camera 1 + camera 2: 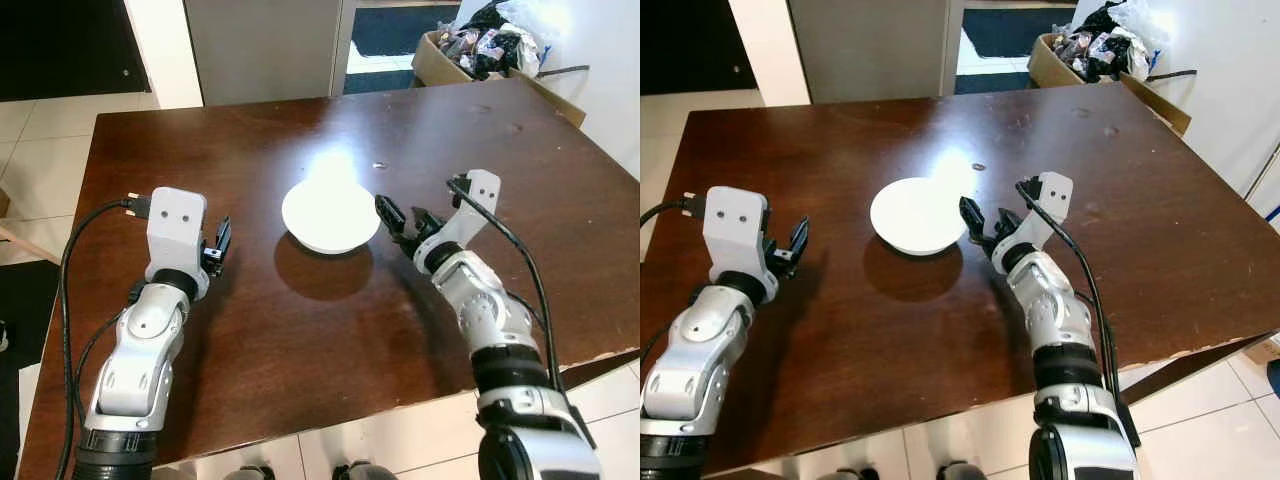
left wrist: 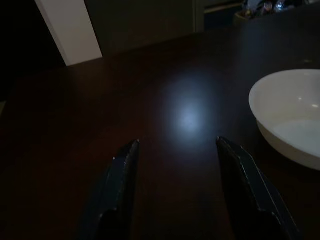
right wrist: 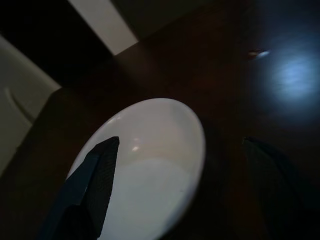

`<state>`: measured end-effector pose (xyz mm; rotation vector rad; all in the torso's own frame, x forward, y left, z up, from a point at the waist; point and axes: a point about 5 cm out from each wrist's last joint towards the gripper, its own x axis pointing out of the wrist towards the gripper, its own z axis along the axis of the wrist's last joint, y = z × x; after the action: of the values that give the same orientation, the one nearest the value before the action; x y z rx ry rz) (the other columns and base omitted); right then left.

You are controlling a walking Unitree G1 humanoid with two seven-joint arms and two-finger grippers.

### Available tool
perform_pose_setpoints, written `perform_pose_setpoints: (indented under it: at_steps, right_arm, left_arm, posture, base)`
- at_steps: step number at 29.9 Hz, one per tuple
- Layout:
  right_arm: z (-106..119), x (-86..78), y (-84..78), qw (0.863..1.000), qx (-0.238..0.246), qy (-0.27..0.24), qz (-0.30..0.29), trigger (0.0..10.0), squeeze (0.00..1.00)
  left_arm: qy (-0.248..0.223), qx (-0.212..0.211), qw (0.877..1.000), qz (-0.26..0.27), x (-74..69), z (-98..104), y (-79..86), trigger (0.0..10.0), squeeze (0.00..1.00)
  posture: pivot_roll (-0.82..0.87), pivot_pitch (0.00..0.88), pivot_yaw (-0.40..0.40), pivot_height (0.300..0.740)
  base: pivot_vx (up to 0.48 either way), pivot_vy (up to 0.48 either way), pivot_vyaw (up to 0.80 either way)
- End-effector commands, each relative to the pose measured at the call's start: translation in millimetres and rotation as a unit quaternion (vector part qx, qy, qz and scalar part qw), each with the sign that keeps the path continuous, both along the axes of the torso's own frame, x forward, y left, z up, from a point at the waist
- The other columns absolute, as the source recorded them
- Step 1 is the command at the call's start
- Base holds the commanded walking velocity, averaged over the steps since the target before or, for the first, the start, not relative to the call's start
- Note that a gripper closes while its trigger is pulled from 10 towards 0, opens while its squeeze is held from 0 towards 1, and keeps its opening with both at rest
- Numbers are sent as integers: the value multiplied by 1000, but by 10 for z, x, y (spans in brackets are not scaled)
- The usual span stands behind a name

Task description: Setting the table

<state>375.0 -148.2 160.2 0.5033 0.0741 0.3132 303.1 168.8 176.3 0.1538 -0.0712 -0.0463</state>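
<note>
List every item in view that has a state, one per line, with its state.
Round white ceramic bowl: upright, empty, resting on the table.
Right pincer: open, one finger over the bowl's rim, gripping nothing.
Left pincer: open, empty, low over the table beside the bowl.
Dark brown wooden table: glossy, light glare near the bowl.
Cardboard box: open, stuffed with bags.

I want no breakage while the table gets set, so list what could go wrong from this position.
1. The right gripper sits at the white bowl's rim with fingers open; one finger is over the bowl, so a careless close or push may tip or slide it.
2. The dark table looks glossy, so a nudged bowl could skid.
3. The left gripper, open beside the bowl, could knock it if swung inward.
</note>
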Motion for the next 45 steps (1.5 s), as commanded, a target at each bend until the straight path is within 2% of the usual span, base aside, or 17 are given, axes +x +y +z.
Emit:
perform_pose_setpoints:
  at_steps: [1,4,5,13,16,17,18,19,20,24,31,41,45]
  right_arm:
    - [-34,33,42,1000,18,21,14,10000,0]
    - [-59,50,77,998,28,40,24,10000,0]
    - [-118,70,114,996,32,73,30,10000,0]
    - [-246,99,111,992,-4,125,21,10000,0]
    - [-316,93,136,989,24,137,41,10000,0]
    - [-318,89,156,989,32,137,55,6863,0]
    - [-318,89,156,989,32,137,55,6863,0]
    - [-336,80,175,987,30,140,68,3922,0]
    - [-362,70,184,986,24,146,75,0,0]
    - [-449,40,177,983,2,163,88,0,0]
    - [-437,54,121,984,3,159,81,0,0]
    - [-355,93,76,988,10,133,79,0,0]
    - [-252,121,56,991,21,101,82,0,0]
  left_arm:
    - [7,-2,1000,5,-7,-30,23,10000,0]
    - [7,-2,1000,6,-11,-33,24,10000,0]
    - [7,-3,1000,7,-22,-37,20,10000,0]
    - [9,-5,1000,8,-35,-50,8,10000,0]
    - [8,-5,1000,5,-32,-36,-5,10000,0]
    - [8,-5,1000,5,-31,-34,-5,10000,0]
    - [8,-5,1000,5,-31,-34,-5,10000,0]
    - [8,-6,1000,5,-32,-33,-3,10000,0]
    - [8,-5,1000,5,-34,-33,-1,10000,0]
    - [10,-8,1000,6,-57,-45,-7,10000,0]
    - [14,-10,1000,4,-74,-65,-31,10000,0]
    - [21,-6,1000,1,-83,-87,-17,10000,0]
    - [23,-9,1000,1,-100,-89,6,10000,0]
  posture:
    - [-66,60,24,740]
    - [-66,60,24,740]
    - [-61,63,11,740]
    - [-65,67,7,740]
    - [-59,71,9,740]
    - [-59,71,9,740]
    - [-59,71,9,740]
    - [-59,71,9,740]
    - [-59,71,9,740]
    - [-57,77,5,740]
    - [-60,81,4,740]
    - [-64,83,9,740]
    - [-66,83,9,740]
  base:
    - [0,0,0]
    - [0,0,0]
    - [0,0,0]
    - [0,0,0]
    - [0,0,0]
    - [0,0,0]
    - [0,0,0]
    - [0,0,0]
    - [0,0,0]
    - [0,0,0]
    - [0,0,0]
    - [0,0,0]
    - [0,0,0]
